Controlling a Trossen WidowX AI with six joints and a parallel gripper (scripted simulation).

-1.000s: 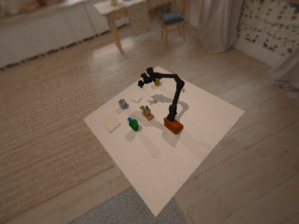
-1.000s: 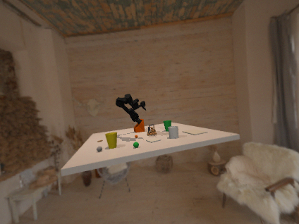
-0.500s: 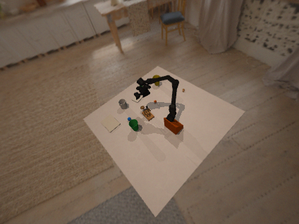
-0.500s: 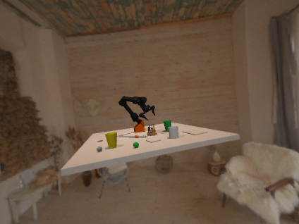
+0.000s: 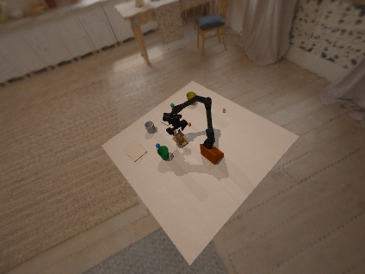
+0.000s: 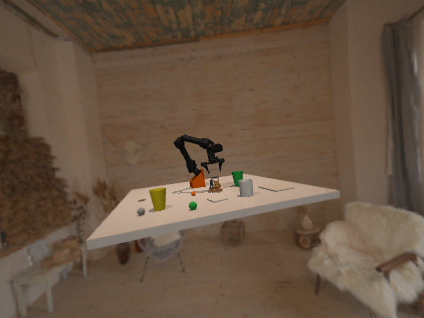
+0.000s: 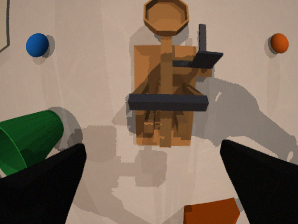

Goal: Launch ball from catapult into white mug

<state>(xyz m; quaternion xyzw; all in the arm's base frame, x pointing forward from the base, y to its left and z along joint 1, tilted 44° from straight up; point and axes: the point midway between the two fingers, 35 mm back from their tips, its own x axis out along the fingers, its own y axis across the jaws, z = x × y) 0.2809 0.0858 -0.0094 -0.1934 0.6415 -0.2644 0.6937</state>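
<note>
The small wooden catapult (image 5: 181,140) (image 6: 215,189) (image 7: 166,75) stands on the table, with a dark crossbar and an octagonal cup at the top of the wrist view. No ball shows in that cup. My gripper (image 5: 177,129) (image 6: 215,170) (image 7: 154,149) is open and empty, above the catapult, fingers pointing down. An orange ball (image 5: 189,124) (image 6: 193,193) (image 7: 279,43) lies beside the catapult, to its right in the wrist view. A blue ball (image 5: 157,146) (image 7: 37,45) lies on the other side. The white mug, looking pale grey (image 5: 150,127) (image 6: 245,188), stands upright beyond the catapult from my base.
A green cup (image 5: 163,152) (image 6: 237,178) (image 7: 40,132) stands near the blue ball. A yellow cup (image 5: 191,95) (image 6: 158,199), green ball (image 5: 172,105) (image 6: 193,205) and grey ball (image 6: 141,212) are farther off. Flat pale squares (image 5: 135,152) (image 6: 217,200) lie on the table. My orange base (image 5: 212,154) (image 6: 197,179) is near the catapult.
</note>
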